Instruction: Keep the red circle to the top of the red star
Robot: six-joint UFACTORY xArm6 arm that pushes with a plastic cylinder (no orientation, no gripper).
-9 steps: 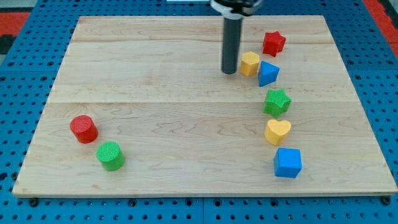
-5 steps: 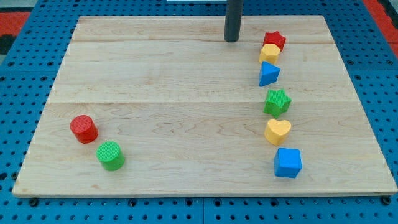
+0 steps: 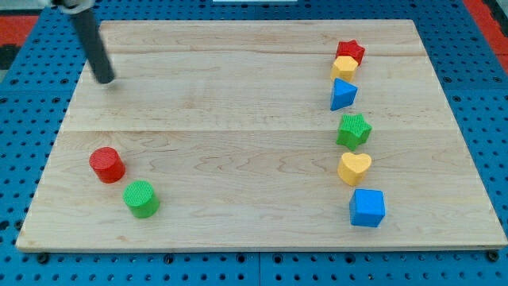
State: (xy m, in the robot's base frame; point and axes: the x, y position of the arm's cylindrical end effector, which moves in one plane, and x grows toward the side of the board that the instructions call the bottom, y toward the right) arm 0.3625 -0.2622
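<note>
- Nearest the frame's bottom, the wooden tabletop (image 3: 238, 222) carries eight blocks in all: two red, two green, two yellow, two blue.
- At lower right sits one blue cube (image 3: 367, 208), the lowest block of a column running up the right side.
- At lower left lies one green cylinder (image 3: 141, 199), and just up and left of it, close beside it, the red circle (image 3: 106, 164), a short cylinder.
- Above the blue cube comes one yellow heart (image 3: 354, 168), then one green star (image 3: 354, 131).
- Higher in that column stands one blue triangular block (image 3: 342, 94), then one yellow block (image 3: 344, 68) whose exact shape is hard to make out.
- The red star (image 3: 350, 52) tops the column at upper right, touching the yellow block below it.
- The red circle is thus well apart from the red star, far across at the frame's left and much lower.
- My tip (image 3: 104, 79) rests at the upper left of the tabletop, above the red circle and well apart from every block.
- There is one rod only; it carries no pincer, so no clenched or released state can be told.
</note>
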